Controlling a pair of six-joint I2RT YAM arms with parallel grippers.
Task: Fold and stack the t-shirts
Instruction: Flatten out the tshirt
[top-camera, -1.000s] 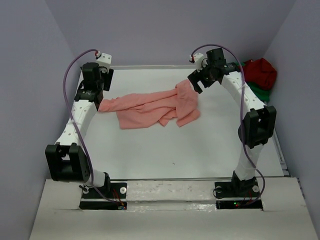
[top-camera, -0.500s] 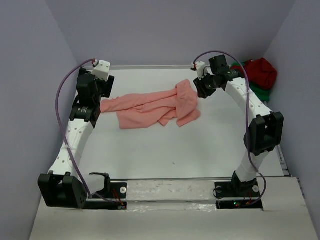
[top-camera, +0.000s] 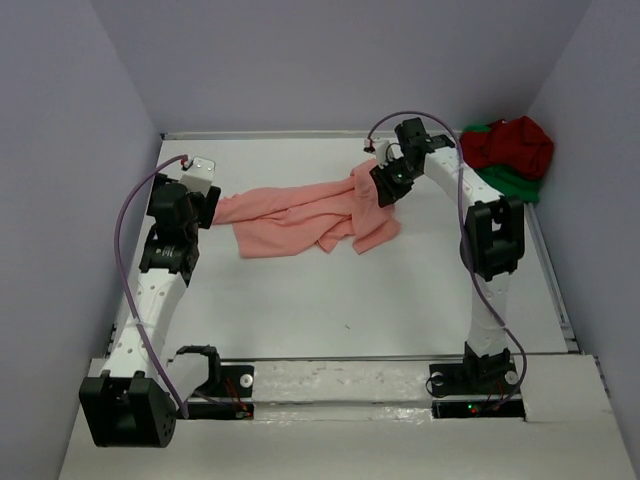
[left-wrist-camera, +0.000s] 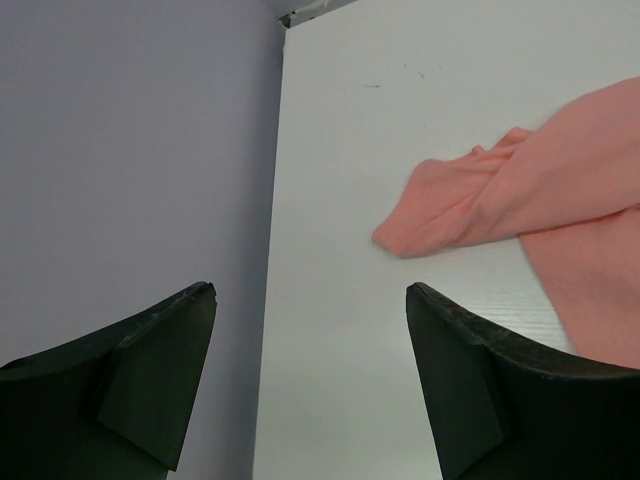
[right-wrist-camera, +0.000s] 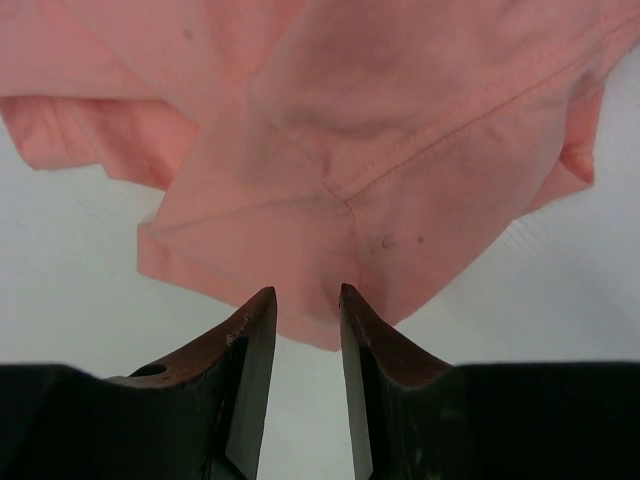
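Note:
The salmon-pink t-shirt lies crumpled across the back middle of the white table. My right gripper is above its right end. In the right wrist view the jaws have closed to a narrow gap, with nothing between the tips and the shirt lying below them. My left gripper stands open just left of the shirt's left end, with only bare table between its fingers. The dark red t-shirt is bunched on the bright green t-shirt in the back right corner.
Lilac walls close off the table on the left, back and right. In the left wrist view the left wall is right beside the left finger. The table's raised front rim runs in front of both arm bases.
The right gripper has come down above the shirt's right end and closed from wide open. The left gripper has opened wider and the left arm has drawn back towards the near edge.

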